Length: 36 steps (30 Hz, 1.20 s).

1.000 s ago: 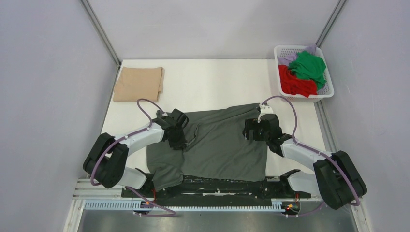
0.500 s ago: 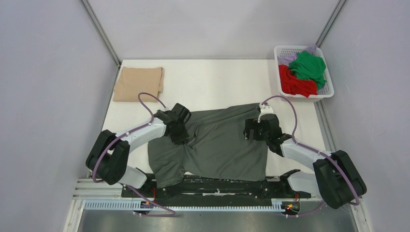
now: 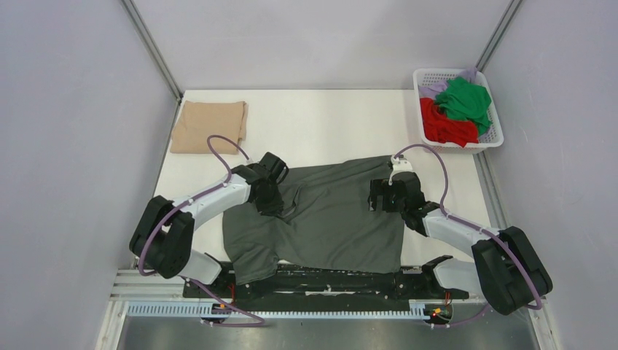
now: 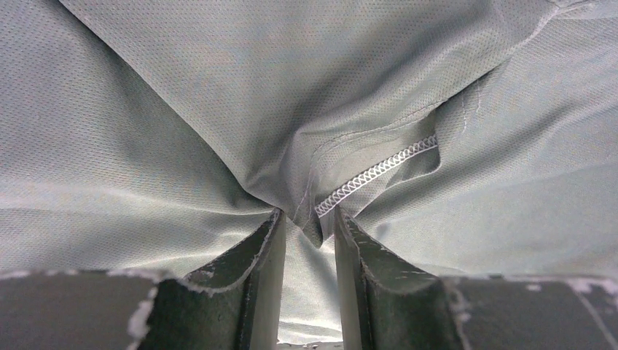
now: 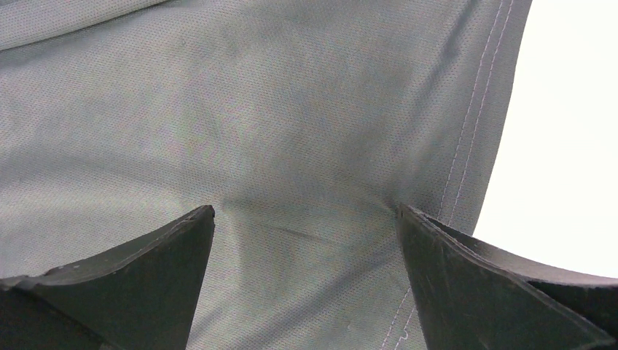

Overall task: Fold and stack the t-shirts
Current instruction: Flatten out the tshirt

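The white table (image 3: 321,124) is walled in on the left, right and far sides. Its far half lies bare from side to side, except at the two corners.

The dark grey t-shirt (image 3: 335,219) is spread across the near middle. Its near edge runs up against the arms' mounting rail (image 3: 335,281), and its lower left corner bunches there. Its right hem lies straight, with a strip of bare table between it and the right edge. On the left the cloth stops short of the table edge.

A white basket (image 3: 497,137) sits at the far right corner, holding a red shirt (image 3: 444,125) and a green shirt (image 3: 465,98). A folded tan shirt (image 3: 210,125) lies flat in the far left corner, close to the wall.

The left gripper (image 3: 268,198) sits on the shirt's upper left part, fingers drawn nearly together and closing around a raised fold with a stitched seam in it. The right gripper (image 5: 306,211) is spread wide, both tips pressing the cloth just inside the right hem.
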Motion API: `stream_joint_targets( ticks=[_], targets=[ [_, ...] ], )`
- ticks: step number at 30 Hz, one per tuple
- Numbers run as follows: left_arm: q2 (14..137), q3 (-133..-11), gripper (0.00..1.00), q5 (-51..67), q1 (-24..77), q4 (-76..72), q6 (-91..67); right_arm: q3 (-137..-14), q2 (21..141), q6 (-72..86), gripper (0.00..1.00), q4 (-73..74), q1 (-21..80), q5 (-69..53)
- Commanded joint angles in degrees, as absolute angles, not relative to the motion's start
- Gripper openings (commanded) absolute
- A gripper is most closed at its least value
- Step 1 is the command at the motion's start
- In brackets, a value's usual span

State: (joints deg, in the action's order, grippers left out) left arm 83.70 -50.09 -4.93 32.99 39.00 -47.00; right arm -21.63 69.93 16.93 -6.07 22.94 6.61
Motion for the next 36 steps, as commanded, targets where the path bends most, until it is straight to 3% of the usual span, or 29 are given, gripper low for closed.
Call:
stream_joint_targets(
  ticks=[1, 7, 11, 24, 31, 36],
  targets=[
    [84.7, -52.1, 0.37, -6.6, 33.2, 40.2, -45.0, -22.4, 70.9, 16.5, 0.98, -2.9, 22.9, 8.8],
    [86.1, -52.3, 0.25, -7.3, 33.2, 39.6, -45.4, -22.4, 71.2, 16.5, 0.98, -2.8, 22.9, 9.0],
    [86.7, -53.4, 0.02, -9.0, 33.2, 39.3, -45.6, -22.3, 71.4, 16.5, 0.98, -2.8, 22.9, 9.0],
    [92.7, -69.7, 0.02, -19.8, 30.7, 39.2, -42.9, -22.2, 69.7, 15.4, 0.98, -2.7, 23.0, 9.4],
    [102.7, -82.3, 0.02, -18.0, 23.2, 35.8, -38.5, -20.7, 68.5, 13.0, 0.98, -4.6, 22.9, 7.3],
    [115.3, -98.1, 0.02, -15.7, 19.0, 35.9, -33.4, -19.6, 69.2, 10.9, 0.98, -5.8, 22.9, 3.7]
  ],
)
